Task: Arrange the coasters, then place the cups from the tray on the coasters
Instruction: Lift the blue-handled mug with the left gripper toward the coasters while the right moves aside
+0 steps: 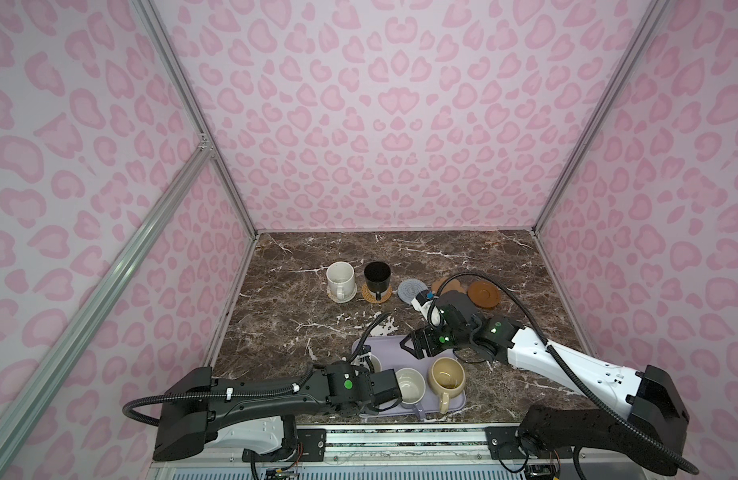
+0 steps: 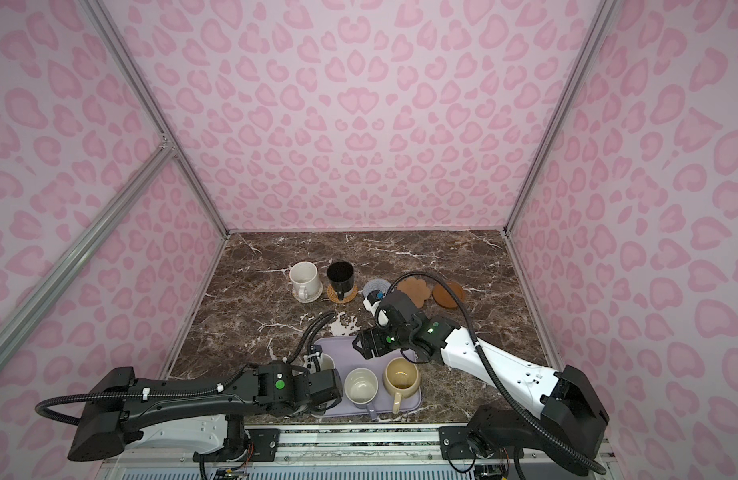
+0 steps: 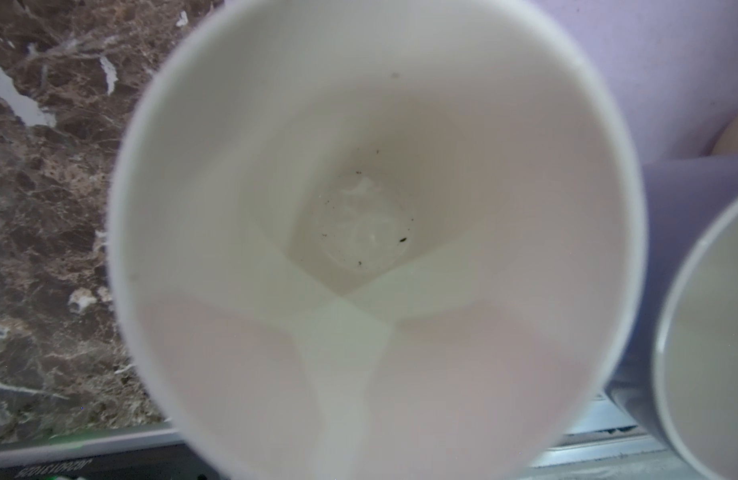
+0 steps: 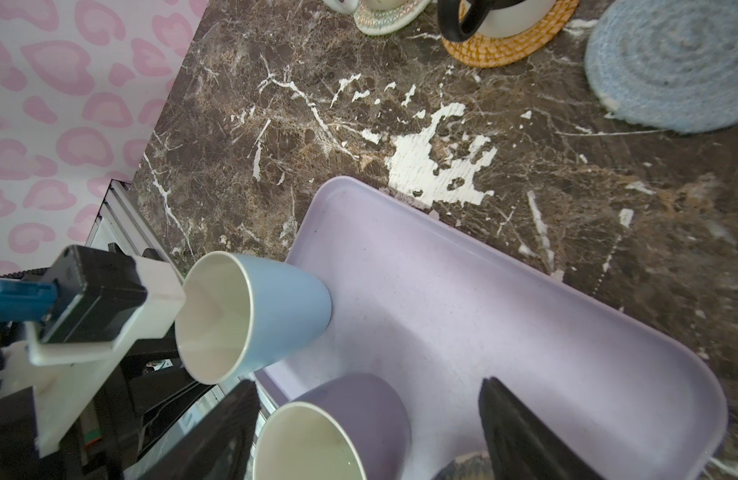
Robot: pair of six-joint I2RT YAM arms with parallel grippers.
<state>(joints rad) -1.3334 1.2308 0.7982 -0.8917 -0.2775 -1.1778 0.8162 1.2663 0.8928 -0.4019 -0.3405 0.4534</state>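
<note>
Closest to the lens, the left arm [image 1: 242,399] reaches in along the near edge of the marble tabletop [image 1: 296,316]. The left gripper [image 1: 383,386] points down at the near-left corner of the tray [image 1: 390,347]. It is closed on the near side of the light blue mug [image 4: 276,316]; the wrist and the mug hide the fingertips and the handle. That mug stands upright at the tray's left end. In the left wrist view its pale inside fills almost everything, with a few dark specks on the bottom.

Just right of it on the tray stands the lavender-grey mug [image 1: 411,385], then the wider beige-yellow mug [image 1: 446,374]. Both are upright, with their handles toward the near edge.

The right gripper [image 1: 407,345] comes in from the right and hangs over the bare far part of the tray. Its fingers [image 4: 521,432] are wide apart and hold nothing.

Farther back, a row runs across the tabletop:
- The white mug [image 1: 340,275] sits on the white woven coaster [image 1: 350,296].
- The black mug [image 1: 377,275] sits on the orange rattan coaster [image 1: 367,296].
- The grey-blue woven coaster [image 1: 411,287] lies bare.
- The tan flower-shaped coaster [image 2: 415,288] lies bare, and in both top views the right arm [image 1: 567,357] and its cable partly cover it.
- The brown disc coaster [image 1: 483,294] lies bare just beside the tan one, at the right end.
</note>
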